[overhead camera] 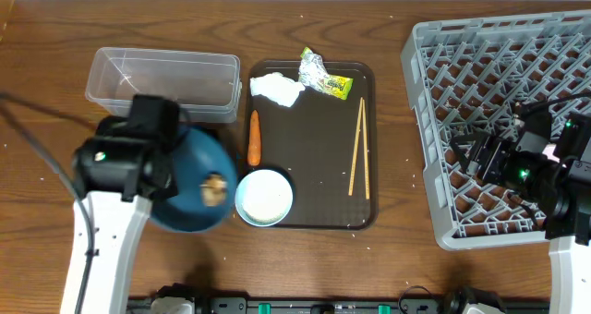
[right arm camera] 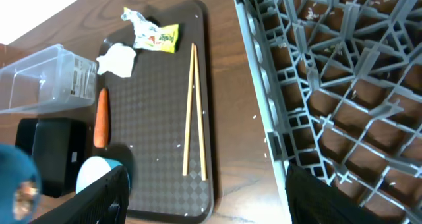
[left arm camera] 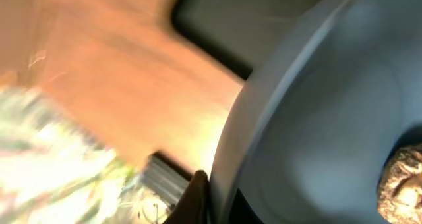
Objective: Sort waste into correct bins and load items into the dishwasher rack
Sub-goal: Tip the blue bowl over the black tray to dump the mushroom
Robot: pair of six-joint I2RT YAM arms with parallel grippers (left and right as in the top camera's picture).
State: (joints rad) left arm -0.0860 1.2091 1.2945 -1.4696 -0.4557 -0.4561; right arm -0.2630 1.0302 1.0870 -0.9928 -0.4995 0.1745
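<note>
My left gripper [left arm camera: 211, 199] is shut on the rim of the dark blue dish [overhead camera: 189, 199], held left of the brown serving tray. A brown food lump [overhead camera: 215, 189] lies in the dish [left arm camera: 316, 105]. The black tray [right arm camera: 53, 151] lies beside the clear tub [overhead camera: 162, 78], partly hidden by my left arm. The carrot [overhead camera: 254, 137], napkin [overhead camera: 277, 89], wrapper [overhead camera: 325, 77], chopsticks [overhead camera: 358, 148] and white bowl [overhead camera: 264, 197] are on the serving tray. My right gripper [right arm camera: 211, 204] is open and empty at the left edge of the grey rack [overhead camera: 503, 120]. The small cups do not show.
The dark brown serving tray [overhead camera: 319, 180] lies mid-table between the bins and the rack. White grains are scattered on it and on the wooden table [overhead camera: 397, 194]. The rack runs past the right edge of the overhead view.
</note>
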